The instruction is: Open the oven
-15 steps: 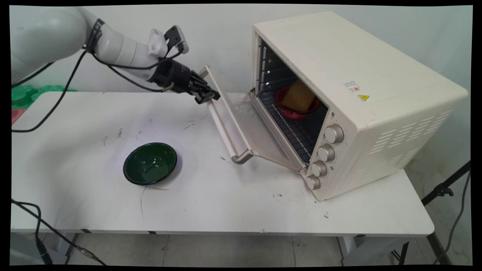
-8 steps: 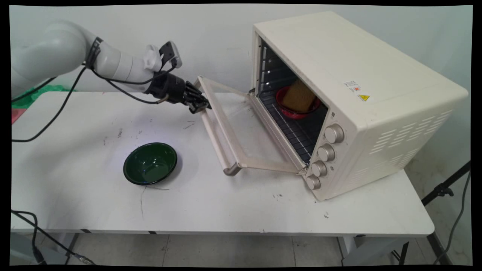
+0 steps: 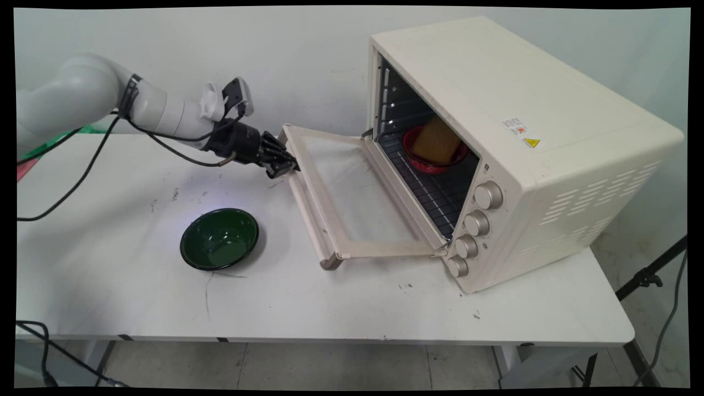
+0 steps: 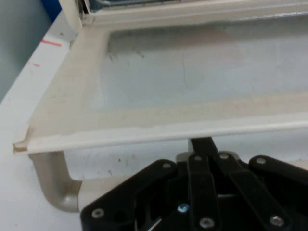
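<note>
A cream toaster oven [image 3: 522, 137] stands on the right of the white table [image 3: 341, 308]. Its glass door [image 3: 352, 198] hangs open, nearly flat. My gripper [image 3: 289, 165] is at the far end of the door's handle [image 3: 308, 217] and is shut, its fingertips hooked over it. In the hand view the door's frame [image 4: 144, 130] runs across just above the gripper [image 4: 203, 144], and the handle's curved post [image 4: 50, 185] shows at the lower left. Inside, on the rack, sits a red bowl [image 3: 426, 165] holding a brown block [image 3: 435, 140].
A dark green bowl [image 3: 219, 238] sits on the table left of the door. Black cables [image 3: 71, 181] hang from the arm over the table's left side. Oven knobs [image 3: 476, 223] face the front. A black stand [image 3: 649, 275] is beyond the table's right edge.
The gripper has moved down and to the left with the handle. The door has swung from mostly open to nearly flat.
</note>
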